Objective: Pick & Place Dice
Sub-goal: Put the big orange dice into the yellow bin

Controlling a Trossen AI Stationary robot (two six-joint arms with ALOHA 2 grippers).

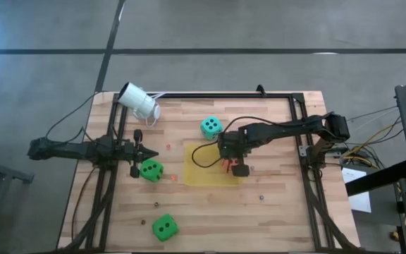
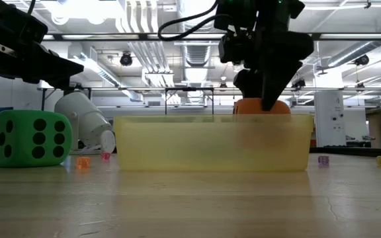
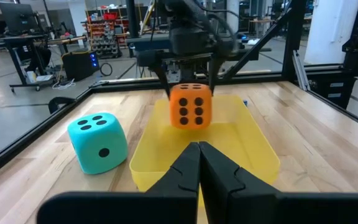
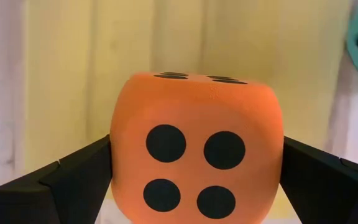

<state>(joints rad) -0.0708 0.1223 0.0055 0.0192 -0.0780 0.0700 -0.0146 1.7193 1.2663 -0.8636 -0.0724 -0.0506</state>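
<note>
Four black pips face my right end effector (image 4: 194, 180), clamping the orange die (image 4: 194, 146); left wrist shows six, left end effector (image 3: 199, 163) shut.

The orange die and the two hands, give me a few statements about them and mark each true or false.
1. The right hand holds the orange die between its fingers. True.
2. The orange die is over the yellow tray. True.
3. The left hand is wide open. False: it is shut and holds nothing.
4. The teal die lies in the tray. False: it sits on the table beside the tray.
5. Two green dice sit on the table outside the tray. True.
</note>
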